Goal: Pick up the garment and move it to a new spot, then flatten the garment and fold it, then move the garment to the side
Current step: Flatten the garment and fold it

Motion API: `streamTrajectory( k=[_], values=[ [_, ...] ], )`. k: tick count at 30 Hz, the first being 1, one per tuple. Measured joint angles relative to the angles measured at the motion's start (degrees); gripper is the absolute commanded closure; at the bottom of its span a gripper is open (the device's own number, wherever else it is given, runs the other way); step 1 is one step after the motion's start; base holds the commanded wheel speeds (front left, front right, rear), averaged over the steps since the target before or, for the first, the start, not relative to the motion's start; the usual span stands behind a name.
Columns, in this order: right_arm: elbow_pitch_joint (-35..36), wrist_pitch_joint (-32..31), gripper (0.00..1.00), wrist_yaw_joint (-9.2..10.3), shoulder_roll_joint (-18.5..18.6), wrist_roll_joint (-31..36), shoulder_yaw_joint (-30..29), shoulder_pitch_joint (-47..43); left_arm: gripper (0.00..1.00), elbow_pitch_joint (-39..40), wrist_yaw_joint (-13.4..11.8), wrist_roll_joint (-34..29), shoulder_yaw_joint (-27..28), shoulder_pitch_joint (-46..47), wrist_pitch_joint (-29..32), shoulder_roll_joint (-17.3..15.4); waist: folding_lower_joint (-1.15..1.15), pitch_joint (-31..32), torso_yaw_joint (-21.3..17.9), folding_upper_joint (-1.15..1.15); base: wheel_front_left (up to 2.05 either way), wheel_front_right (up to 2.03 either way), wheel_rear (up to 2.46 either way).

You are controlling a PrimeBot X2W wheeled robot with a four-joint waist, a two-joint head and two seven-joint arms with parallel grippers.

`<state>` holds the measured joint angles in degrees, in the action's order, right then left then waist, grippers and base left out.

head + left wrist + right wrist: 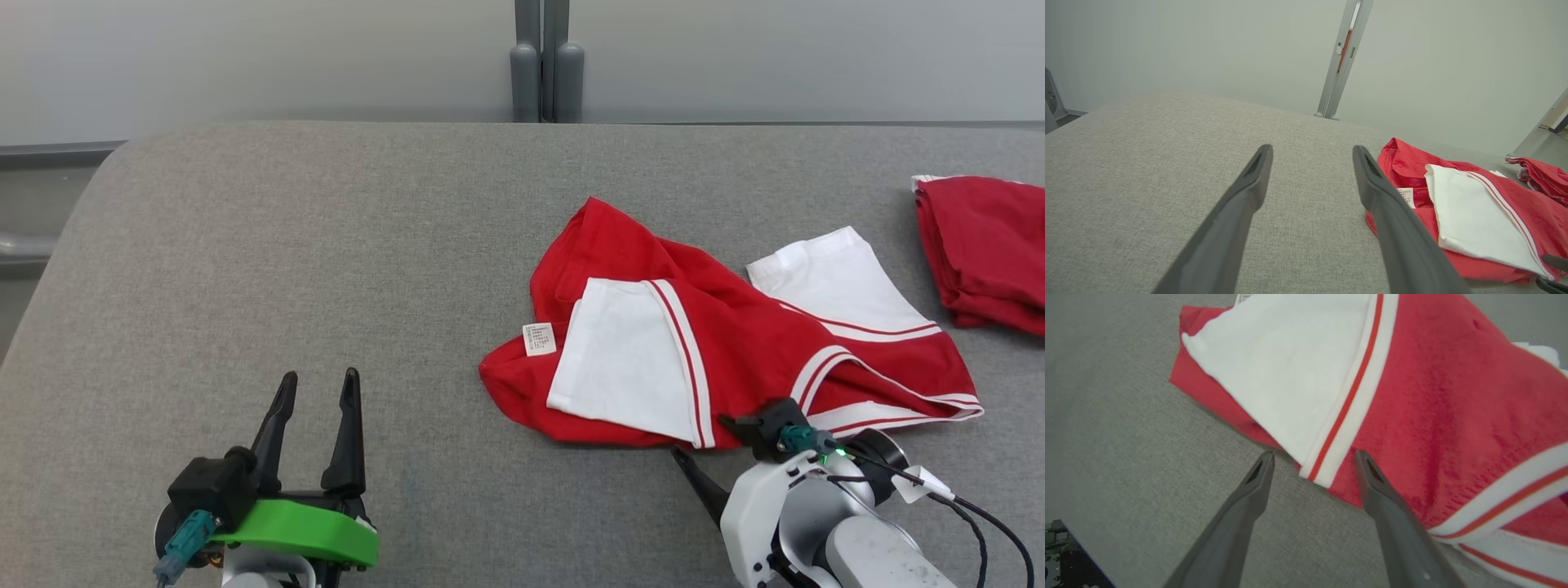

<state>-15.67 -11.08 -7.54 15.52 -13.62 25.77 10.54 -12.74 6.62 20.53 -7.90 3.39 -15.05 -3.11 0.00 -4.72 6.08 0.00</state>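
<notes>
The garment (pixel 735 343) is a red shirt with white sleeves and red-striped white trim. It lies crumpled right of centre on the grey table (pixel 286 245), with a small white label at its left edge. My right gripper (pixel 722 445) is at the garment's near edge. In the right wrist view it (pixel 1314 455) stands open, its fingertips on either side of a white sleeve's striped cuff corner (pixel 1323 473), holding nothing. My left gripper (pixel 319 376) is open over bare table at the lower left, well away from the garment (pixel 1474 212), which lies to the right of its fingers (pixel 1312 150).
A second red garment (pixel 988 245), folded, lies at the table's right edge. A grey post (pixel 545 61) stands behind the table's far edge against a pale wall. The table's far left corner is rounded.
</notes>
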Motion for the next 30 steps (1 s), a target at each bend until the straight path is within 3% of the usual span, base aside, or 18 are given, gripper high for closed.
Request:
streamTrajectory(
  k=[1,2,3,4,11,16,18,22,25,27,28,29,30],
  values=[
    [-0.2,0.0,0.0,0.01,-0.2,0.7,-0.7,0.0,0.0,0.0,0.0,0.0,0.0,0.1,0.0,0.0,0.0,-0.2,0.1,0.0,0.0,0.0,0.0],
    [-0.6,-0.1,0.19,0.0,-0.5,1.9,-1.4,0.2,0.0,0.0,0.0,0.0,0.0,0.2,0.0,0.1,0.0,-0.4,0.1,0.0,0.0,0.0,0.0],
    [-1.0,-0.2,0.71,0.01,-0.7,3.3,-2.2,0.4,0.0,0.0,0.0,0.0,0.0,0.4,0.0,0.1,0.0,-0.5,0.2,0.0,0.0,0.0,0.0],
    [-1.1,-0.2,1.0,0.01,-1.0,3.9,-2.7,0.4,0.0,0.0,0.0,0.0,0.1,0.5,0.0,0.1,0.0,-0.7,0.3,0.0,0.0,0.0,0.0],
    [0.3,2.1,1.0,0.0,-3.0,6.1,-6.3,0.3,0.0,-0.1,0.0,0.0,1.0,0.5,0.0,0.2,0.0,-0.9,-0.5,0.0,0.0,0.0,0.0],
    [7.5,3.1,1.0,0.0,-3.6,5.9,-9.8,-2.6,0.0,-0.2,0.0,0.0,1.7,-0.2,0.0,0.2,0.0,-0.6,-2.8,0.0,0.0,0.0,0.0],
    [11.0,2.2,1.0,0.01,-3.2,2.8,-10.0,-4.1,0.0,-0.1,0.0,-0.1,1.9,-0.1,0.0,0.2,0.0,-0.6,-4.0,0.0,0.0,0.0,0.0],
    [16.1,-0.6,1.0,0.0,3.0,-0.9,-7.7,-6.8,0.0,0.0,0.2,-0.5,1.9,-0.1,0.0,0.2,0.0,-0.7,-6.6,0.0,0.0,0.0,0.0],
    [15.0,-2.4,1.0,0.0,7.4,-3.6,-8.9,-9.9,0.0,-0.1,0.3,-0.7,1.6,0.4,0.0,0.3,0.0,-1.3,-8.8,0.0,0.0,0.0,0.0],
    [12.7,-2.8,1.0,0.0,8.4,-4.1,-9.4,-10.4,0.0,-0.3,0.4,-1.0,1.7,0.7,0.0,0.2,0.0,-1.6,-9.7,0.0,0.0,0.0,0.0],
    [11.9,-2.8,0.69,0.0,8.4,-4.5,-9.7,-10.5,0.0,-0.4,0.4,-1.1,1.6,0.7,0.0,0.2,0.0,-1.8,-9.9,0.0,0.0,0.0,0.0],
    [11.1,-2.5,0.0,0.0,8.2,-4.9,-9.8,-10.5,0.0,-0.5,0.4,-1.1,1.6,0.7,0.0,0.2,0.0,-2.0,-10.2,0.0,0.0,0.0,0.0],
    [10.4,-2.1,0.0,0.0,7.8,-5.0,-9.9,-10.5,0.0,-0.5,0.4,-1.2,1.6,0.8,0.0,0.2,0.0,-2.1,-10.5,0.0,0.0,0.0,0.0]
  ],
)
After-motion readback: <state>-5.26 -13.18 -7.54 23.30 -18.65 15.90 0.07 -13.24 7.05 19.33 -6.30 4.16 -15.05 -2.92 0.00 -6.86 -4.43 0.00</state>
